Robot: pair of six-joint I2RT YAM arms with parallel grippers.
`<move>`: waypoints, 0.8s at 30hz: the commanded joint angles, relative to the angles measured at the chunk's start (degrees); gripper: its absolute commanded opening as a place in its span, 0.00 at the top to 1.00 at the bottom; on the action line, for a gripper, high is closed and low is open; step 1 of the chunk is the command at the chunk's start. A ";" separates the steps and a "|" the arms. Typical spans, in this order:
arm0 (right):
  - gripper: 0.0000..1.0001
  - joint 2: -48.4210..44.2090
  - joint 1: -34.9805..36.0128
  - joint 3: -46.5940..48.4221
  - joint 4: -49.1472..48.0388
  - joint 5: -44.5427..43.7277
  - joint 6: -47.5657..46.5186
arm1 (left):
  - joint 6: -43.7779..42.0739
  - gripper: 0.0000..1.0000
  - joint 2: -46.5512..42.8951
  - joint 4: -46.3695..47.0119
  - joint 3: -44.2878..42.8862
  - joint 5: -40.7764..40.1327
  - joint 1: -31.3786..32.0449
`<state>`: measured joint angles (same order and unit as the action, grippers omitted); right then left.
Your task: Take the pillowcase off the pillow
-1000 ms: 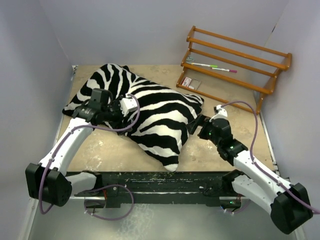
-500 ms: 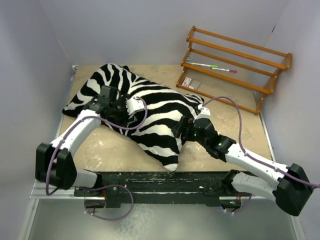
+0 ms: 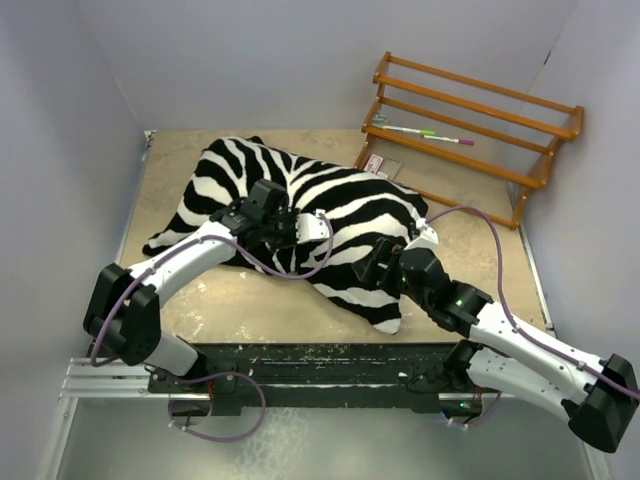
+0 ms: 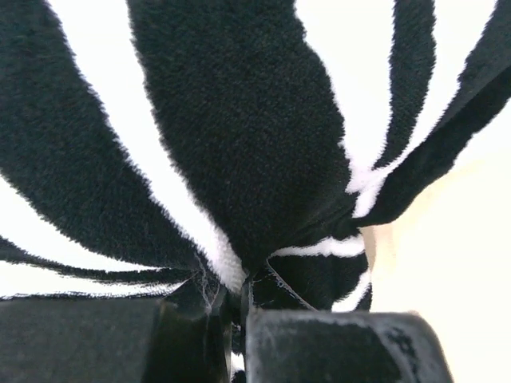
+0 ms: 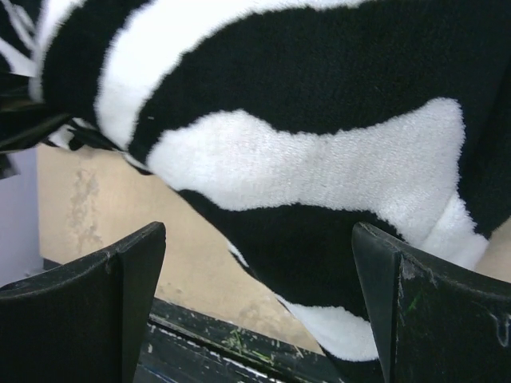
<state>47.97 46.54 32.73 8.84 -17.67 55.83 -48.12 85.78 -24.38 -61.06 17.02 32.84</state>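
Observation:
The zebra-striped pillowcase (image 3: 335, 200) lies plump across the middle of the table; the pillow is hidden inside it. My left gripper (image 3: 298, 243) rests on its near side, shut on a pinched fold of striped fabric (image 4: 239, 144), which bunches up between the closed jaws of the left gripper (image 4: 239, 299). My right gripper (image 3: 372, 268) is at the near right corner of the pillowcase and stands open. In the right wrist view, the striped corner (image 5: 319, 159) hangs just beyond the right gripper (image 5: 259, 263) with nothing between its wide-apart fingers (image 5: 128, 271).
A wooden rack (image 3: 470, 130) with pens and a small card stands at the back right. The tan tabletop (image 3: 240, 300) shows in front of the pillowcase. A black rail (image 3: 300, 360) runs along the near edge, and grey walls close in the sides.
My left gripper moved right over the pillowcase and shut on a fold of it. The whole bundle shifted to the right. My right arm swung left up to the near right corner, still open.

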 commanded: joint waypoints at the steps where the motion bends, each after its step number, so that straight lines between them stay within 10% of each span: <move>1: 0.00 0.60 -0.12 -1.34 3.82 -1.27 3.15 | 4.32 1.00 -4.39 -3.97 -4.48 6.66 0.50; 14: 0.00 -9.35 -0.49 -6.71 10.98 -3.22 8.85 | 11.25 1.00 -10.19 -11.55 -14.92 5.12 -10.33; 24: 0.00 10.10 -0.27 -2.33 -26.37 11.04 1.05 | 13.86 1.00 -11.76 -18.47 -15.29 8.19 -10.33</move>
<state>49.34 46.44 25.21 -0.58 -12.29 60.23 -36.36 77.87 -43.13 -73.87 22.15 22.70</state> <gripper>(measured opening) 0.997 0.030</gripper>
